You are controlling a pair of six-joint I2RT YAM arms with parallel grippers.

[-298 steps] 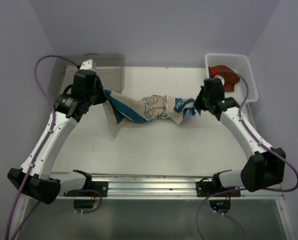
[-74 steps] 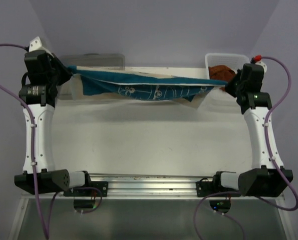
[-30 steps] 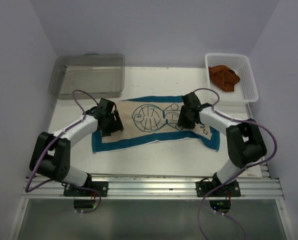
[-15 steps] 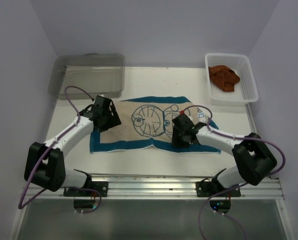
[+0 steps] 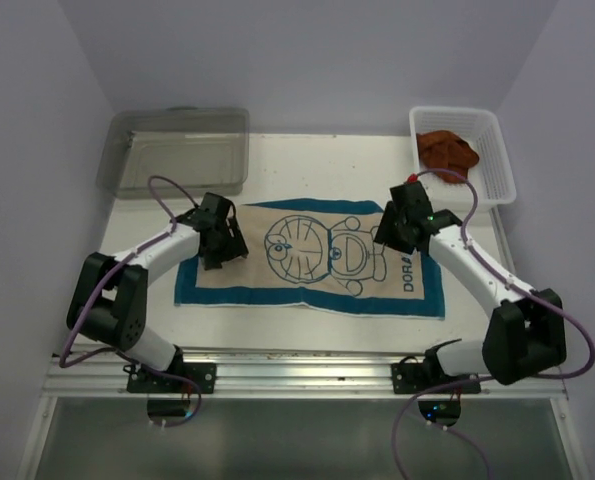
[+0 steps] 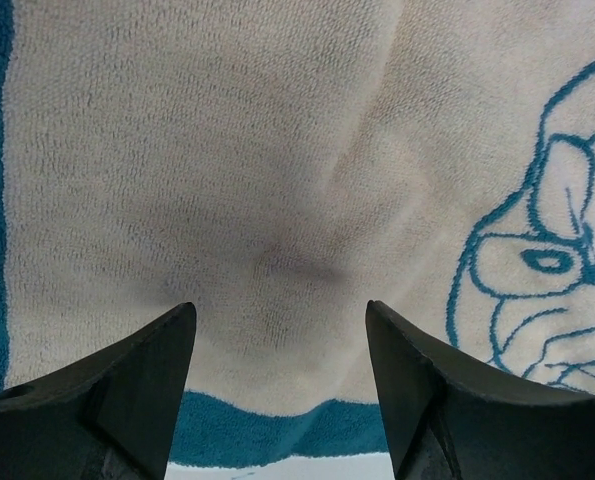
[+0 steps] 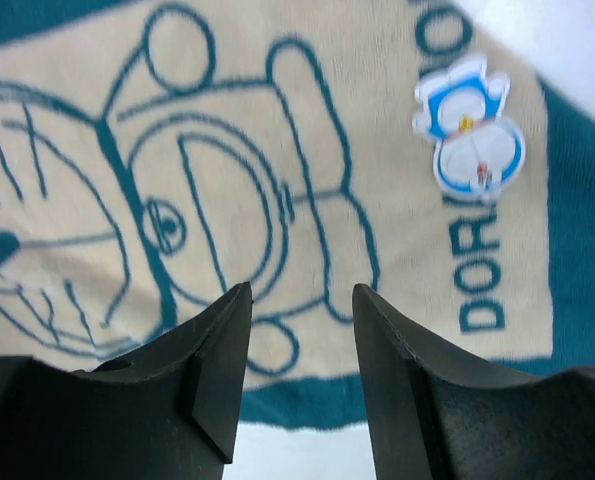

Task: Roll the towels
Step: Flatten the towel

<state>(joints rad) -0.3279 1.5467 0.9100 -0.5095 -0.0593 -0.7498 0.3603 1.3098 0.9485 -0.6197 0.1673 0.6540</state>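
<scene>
The cream towel (image 5: 307, 262) with blue edges, a blue drawing and lettering lies spread flat on the white table (image 5: 307, 170). My left gripper (image 5: 224, 250) hovers open over the towel's left part (image 6: 277, 180), nothing between its fingers. My right gripper (image 5: 395, 238) stands open above the towel's right part (image 7: 277, 160), near the lettering (image 7: 477, 270), also holding nothing. The rust-brown towel (image 5: 449, 152) lies crumpled in the white mesh basket (image 5: 497, 165) at the back right.
A clear plastic bin (image 5: 175, 152) stands at the back left of the table. Purple walls close in the back and sides. A metal rail (image 5: 297, 362) with the arm bases runs along the near edge.
The right gripper has stayed over the towel's right part and opened wider. The towel now lies flatter and further right. The left gripper shifted slightly toward the near side.
</scene>
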